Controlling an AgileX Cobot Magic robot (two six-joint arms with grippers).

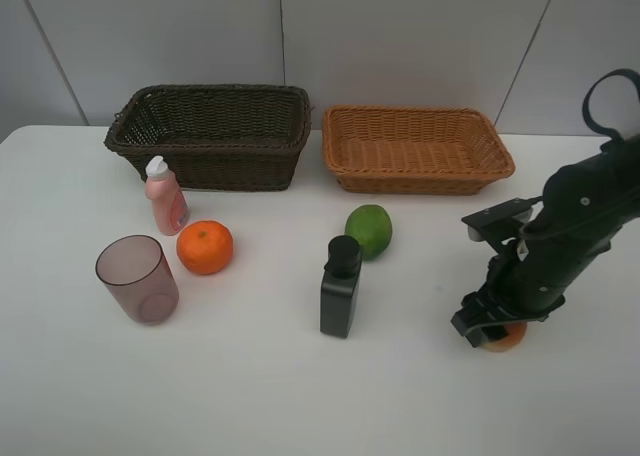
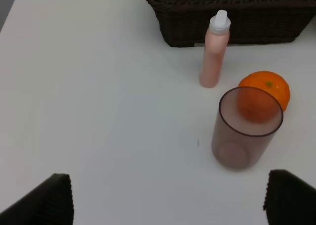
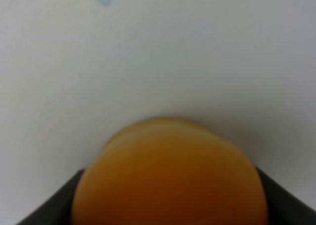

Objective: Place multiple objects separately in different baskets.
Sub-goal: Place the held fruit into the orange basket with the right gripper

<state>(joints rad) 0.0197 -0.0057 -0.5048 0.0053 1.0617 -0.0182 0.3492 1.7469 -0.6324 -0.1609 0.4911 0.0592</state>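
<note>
My right gripper (image 1: pixel 497 328) is down on the table at the front right, its fingers (image 3: pixel 54 205) against both sides of the red-orange peach (image 1: pixel 508 339) (image 3: pixel 168 170), which rests on the table. My left gripper (image 2: pixel 168 200) is open and empty, short of the mauve cup (image 2: pixel 245 129) (image 1: pixel 138 278). The orange (image 1: pixel 205 247) (image 2: pixel 264 92) and the pink bottle (image 1: pixel 165 196) (image 2: pixel 215 50) stand behind the cup. The lime (image 1: pixel 368 231) and the black bottle (image 1: pixel 340 286) are mid-table. The dark brown basket (image 1: pixel 210 126) (image 2: pixel 232 18) and the tan basket (image 1: pixel 415 148) stand at the back.
The white table's (image 1: pixel 250 396) front half holds the right arm (image 1: pixel 575 216), which reaches in from the right edge. A grey wall stands behind the baskets. The left arm is out of the exterior view.
</note>
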